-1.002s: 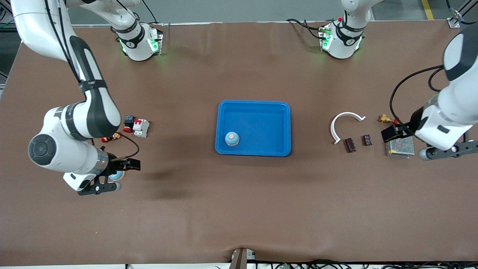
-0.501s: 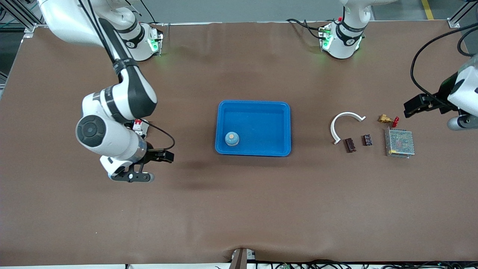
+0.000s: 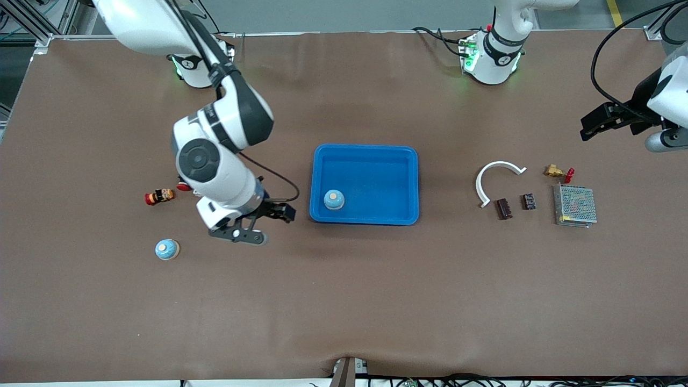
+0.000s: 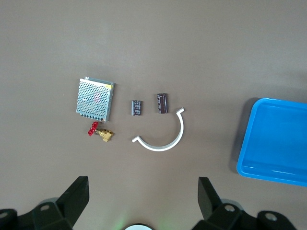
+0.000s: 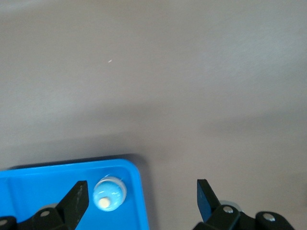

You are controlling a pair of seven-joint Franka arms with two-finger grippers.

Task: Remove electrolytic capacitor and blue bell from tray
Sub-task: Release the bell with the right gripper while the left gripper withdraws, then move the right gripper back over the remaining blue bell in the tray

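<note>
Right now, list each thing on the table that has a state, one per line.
blue tray: on the table, holds one bell
bell in the tray: upright
bell on the table: upright, outside the tray
right gripper: fingers open, empty, beside the tray
left gripper: fingers open, empty, raised at its end of the table
two capacitors: lying on the table, untouched

Brown table cover (image 3: 344, 301); bright blue tray (image 3: 408, 183); two pale blue bells (image 3: 334, 199), tan-topped; white arc (image 3: 497, 172); silver perforated box (image 3: 575, 205); brass valve (image 3: 553, 171), red-handled.
</note>
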